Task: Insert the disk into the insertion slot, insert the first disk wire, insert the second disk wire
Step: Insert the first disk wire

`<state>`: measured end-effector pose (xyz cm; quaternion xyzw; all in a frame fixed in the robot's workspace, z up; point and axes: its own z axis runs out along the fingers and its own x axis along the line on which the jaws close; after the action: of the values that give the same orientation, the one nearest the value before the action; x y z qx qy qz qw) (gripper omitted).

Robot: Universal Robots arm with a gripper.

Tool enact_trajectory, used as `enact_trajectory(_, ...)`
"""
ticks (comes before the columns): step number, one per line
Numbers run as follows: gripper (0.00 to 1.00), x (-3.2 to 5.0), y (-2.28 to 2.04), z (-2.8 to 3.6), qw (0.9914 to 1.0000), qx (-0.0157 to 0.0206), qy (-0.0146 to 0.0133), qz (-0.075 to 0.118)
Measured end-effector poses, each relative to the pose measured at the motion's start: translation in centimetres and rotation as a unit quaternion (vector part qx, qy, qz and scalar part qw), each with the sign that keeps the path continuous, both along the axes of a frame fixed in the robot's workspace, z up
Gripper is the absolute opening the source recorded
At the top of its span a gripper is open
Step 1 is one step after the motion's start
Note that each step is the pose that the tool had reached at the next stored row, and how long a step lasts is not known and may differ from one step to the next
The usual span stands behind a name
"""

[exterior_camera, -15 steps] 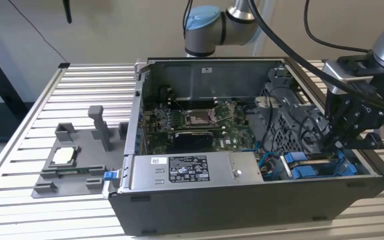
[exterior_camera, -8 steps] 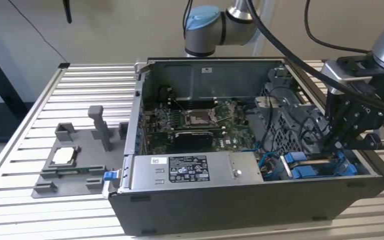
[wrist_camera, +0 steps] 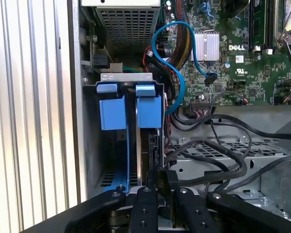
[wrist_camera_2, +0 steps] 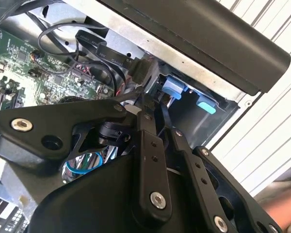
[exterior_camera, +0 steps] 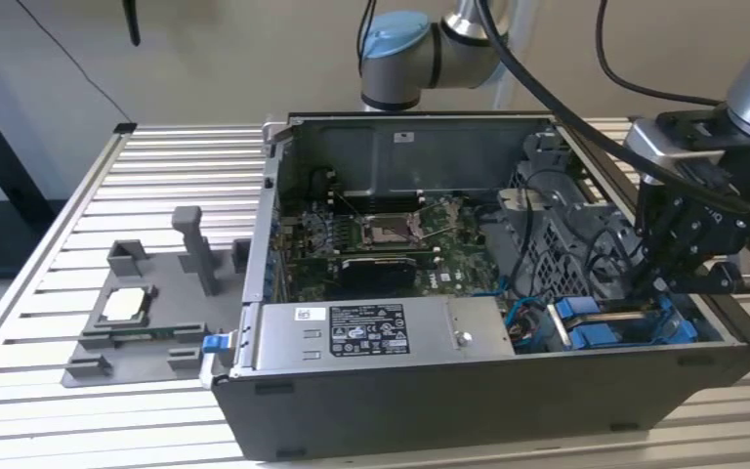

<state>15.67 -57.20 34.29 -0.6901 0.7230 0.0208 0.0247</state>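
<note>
The open computer case (exterior_camera: 479, 401) lies on a slatted table. The disk (wrist_camera: 149, 112) stands edge-up in its blue carrier inside the insertion slot (wrist_camera: 131, 77) at the case's corner; it also shows as blue tabs in the exterior view (exterior_camera: 609, 330) and the second wrist view (wrist_camera_2: 175, 87). My gripper (exterior_camera: 658, 285) hangs just above the disk's rear edge. Its fingers (wrist_camera: 167, 180) are drawn together, and in the second wrist view my gripper (wrist_camera_2: 144, 99) pinches a black wire connector (wrist_camera_2: 137, 72) on a flat black cable. A loose blue wire (wrist_camera: 185, 53) loops beside the slot.
A grey power-supply box (exterior_camera: 362, 332) fills the case's near side, with the green motherboard (exterior_camera: 375, 239) behind it. Black cable bundles (wrist_camera: 218, 155) cross the metal cage beside the disk. A grey parts fixture (exterior_camera: 141, 318) sits on the table at the exterior view's left.
</note>
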Motion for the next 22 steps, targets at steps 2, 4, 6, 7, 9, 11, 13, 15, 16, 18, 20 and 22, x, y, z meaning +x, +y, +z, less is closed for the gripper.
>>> enact_trajectory(2,0.19,0.0,0.0,-0.02,1.0,0.0,0.0,0.0)
enact_trajectory(4,0.19,0.0,0.0,-0.05,1.0,0.0,0.0,0.0)
enact_trajectory(6,0.19,0.03,-0.01,-0.08,1.0,0.0,0.0,-0.001)
enact_trajectory(7,0.19,0.04,-0.02,-0.09,1.0,0.0,0.0,-0.001)
enact_trajectory(9,0.19,0.06,-0.02,-0.13,1.0,0.0,0.0,-0.003)
enact_trajectory(11,0.19,0.08,-0.02,-0.17,0.99999,0.0,0.0,-0.005)
enact_trajectory(13,0.19,0.09,-0.02,-0.23,0.99998,-0.0001,0.0,-0.007)
enact_trajectory(15,0.19,0.09,-0.02,-0.27,0.99996,-0.0001,0.0,-0.009)
enact_trajectory(16,0.19,0.09,-0.02,-0.29,0.99995,-0.0001,0.0,-0.01)
enact_trajectory(18,0.19,0.09,-0.03,-0.32,0.99992,0.0,0.0,-0.013)
enact_trajectory(20,0.19,0.1,-0.07,-0.34,0.9999,0.0001,0.0,-0.014)
enact_trajectory(22,0.19,0.1,-0.11,-0.35,0.9999,0.0001,0.0003,-0.014)
